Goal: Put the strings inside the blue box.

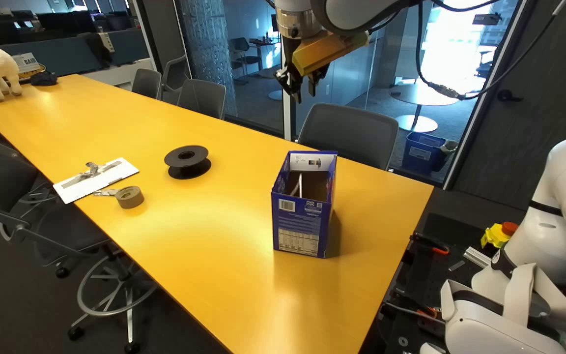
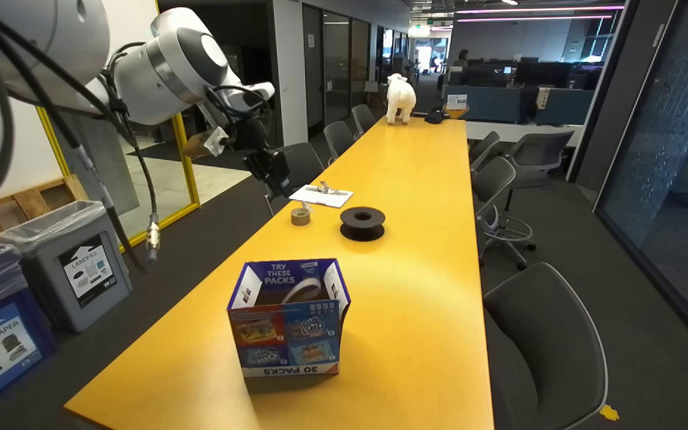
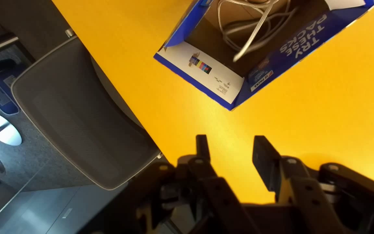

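- The strings (image 3: 253,35) lay inside the blue box (image 1: 297,221), loosely looped, with one strand rising toward the opening; pale cord showed in there in both exterior views. The placing looked done, leaving, in my judgement, only a safe retreat.
- The tool (image 3: 230,146) had its fingers well apart with nothing between them. It hung above the tabletop (image 1: 214,211), off to the side of the box's opening in the wrist view.
- The strings were probably light, limp and hard to damage, perhaps a little slippery and springy in their loops. Had they needed tucking, a pinch on the raised strand near the open top seemed best; a loop could catch on a fingertip.
- The box looked light and thin-walled, apt to bend or slide if knocked, so its rim was the edge to keep clear of.
- It stood upright near one end of the tabletop; a hard shove that way risked a fall.
- Bare room separated it from the black spool (image 1: 187,161), well apart; the tape roll (image 1: 129,196) and clipboard (image 1: 97,180) lay farther off. A grey chair (image 1: 349,130) stood just beyond a long edge.
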`<state>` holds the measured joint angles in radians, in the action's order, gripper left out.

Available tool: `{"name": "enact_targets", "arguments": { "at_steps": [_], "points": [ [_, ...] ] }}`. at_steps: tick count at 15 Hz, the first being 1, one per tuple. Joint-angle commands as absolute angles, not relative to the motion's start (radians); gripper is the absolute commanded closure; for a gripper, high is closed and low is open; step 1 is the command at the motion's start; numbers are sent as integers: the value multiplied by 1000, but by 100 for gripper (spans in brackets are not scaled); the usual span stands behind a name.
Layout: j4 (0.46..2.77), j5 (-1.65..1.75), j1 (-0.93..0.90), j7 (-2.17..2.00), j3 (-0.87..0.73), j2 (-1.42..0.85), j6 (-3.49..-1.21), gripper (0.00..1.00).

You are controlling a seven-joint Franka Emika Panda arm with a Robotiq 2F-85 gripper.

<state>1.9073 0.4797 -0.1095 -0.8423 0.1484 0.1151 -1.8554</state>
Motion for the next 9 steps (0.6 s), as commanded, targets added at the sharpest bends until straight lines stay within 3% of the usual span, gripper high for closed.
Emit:
{"name": "enact_targets", "arguments": {
  "at_steps": [1, 5, 9],
  "points": [
    [1922, 435, -93, -781, 134, 132, -1876, 27],
    [1977, 369, -74, -570, 99, 147, -1868, 0],
    [2024, 231, -48, -283, 42, 224, -1839, 0]
  ]
}}
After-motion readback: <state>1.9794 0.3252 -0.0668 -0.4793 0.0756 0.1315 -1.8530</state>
